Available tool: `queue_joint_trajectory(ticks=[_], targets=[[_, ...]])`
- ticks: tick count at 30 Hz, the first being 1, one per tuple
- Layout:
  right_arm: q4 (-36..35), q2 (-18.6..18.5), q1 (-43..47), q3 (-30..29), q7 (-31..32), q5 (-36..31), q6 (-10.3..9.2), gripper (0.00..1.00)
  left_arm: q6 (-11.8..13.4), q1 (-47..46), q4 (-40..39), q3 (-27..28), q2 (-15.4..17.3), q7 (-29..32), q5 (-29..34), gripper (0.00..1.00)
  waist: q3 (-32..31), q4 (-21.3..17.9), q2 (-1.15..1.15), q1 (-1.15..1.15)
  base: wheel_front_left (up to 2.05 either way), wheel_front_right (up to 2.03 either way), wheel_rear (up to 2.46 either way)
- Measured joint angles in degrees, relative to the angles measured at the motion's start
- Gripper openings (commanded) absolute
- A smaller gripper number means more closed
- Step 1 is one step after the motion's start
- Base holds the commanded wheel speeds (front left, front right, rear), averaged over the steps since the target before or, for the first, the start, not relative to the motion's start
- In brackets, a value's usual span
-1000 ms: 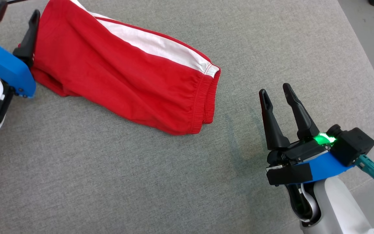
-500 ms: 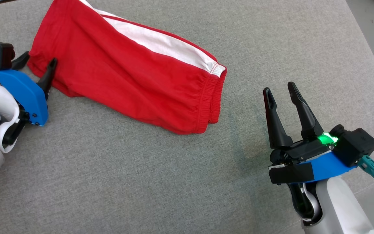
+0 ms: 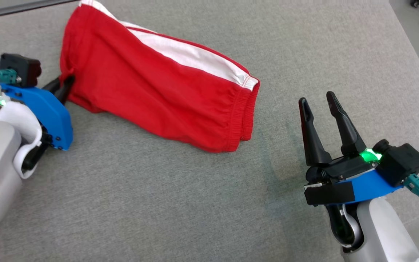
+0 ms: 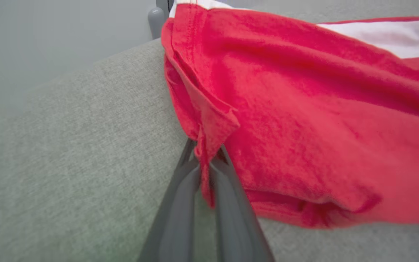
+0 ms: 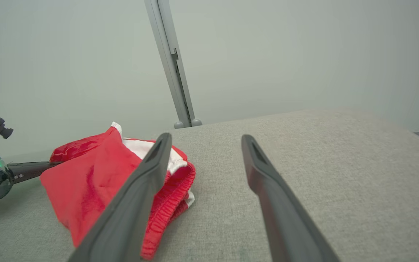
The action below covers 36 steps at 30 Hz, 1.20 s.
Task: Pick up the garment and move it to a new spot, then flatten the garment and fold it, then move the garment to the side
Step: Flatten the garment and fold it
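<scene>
The left claw (image 4: pixel 205 156) has just clenched on the garment (image 4: pixel 304 127) at its tips — lifting can start — right claw (image 3: pixel 317 100) open.

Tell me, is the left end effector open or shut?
Shut: the left end effector pinches a fold of the red garment between its fingers.

A red garment (image 3: pixel 151 98) lies on the grey fabric surface (image 3: pixel 158 200).

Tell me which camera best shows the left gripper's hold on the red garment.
Left wrist view: the left gripper appears close up, shut on a pinched fold of the red garment. The head view shows it small, partly behind its blue mount; the right wrist view shows it far off, side-on.
</scene>
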Motion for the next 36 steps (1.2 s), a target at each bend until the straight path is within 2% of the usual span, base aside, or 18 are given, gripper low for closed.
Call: queue_joint_trajectory(ticks=[7,19,24,32,33,34,36], targets=[[0.5,-0.1,2.3,-2.1,0.0,0.1,0.00,1.00,1.3,3.3,-4.2,1.3,-1.1,-5.4,-1.5,0.00,-4.0,3.1,0.00,0.00,0.00,0.00,0.00],[1.6,-0.8,6.7,-6.8,0.0,-0.2,0.00,1.00,6.2,17.0,-13.0,2.9,-2.0,-13.9,-5.4,0.00,-9.9,10.4,0.00,0.00,0.00,0.00,0.00],[1.5,-1.0,8.4,-8.0,0.6,-0.5,0.00,1.00,8.7,23.0,-16.8,3.0,-2.3,-16.0,-6.7,0.00,-11.2,13.1,0.00,-0.01,0.00,0.00,0.00],[0.8,-1.4,9.4,-8.3,2.4,-1.0,0.00,1.00,10.5,29.4,-18.0,2.5,-3.6,-17.4,-7.7,0.00,-12.1,15.7,0.00,-0.01,0.00,0.00,0.00],[0.8,-1.5,9.5,-8.3,2.4,-1.0,0.00,1.00,10.6,29.6,-17.8,2.6,-3.9,-17.6,-7.3,0.42,-12.3,15.8,0.00,-0.01,0.00,0.00,0.00],[0.8,-1.5,9.6,-8.3,2.6,-1.0,0.00,1.00,11.0,29.7,-17.5,3.0,-4.3,-18.1,-7.2,1.00,-12.4,15.9,0.00,-0.01,0.00,0.00,0.00],[0.8,-1.5,9.6,-8.2,2.9,-1.0,0.00,1.00,11.5,29.7,-17.0,3.6,-4.9,-18.6,-5.8,1.00,-12.9,16.0,0.00,-0.01,0.00,0.00,0.00]])
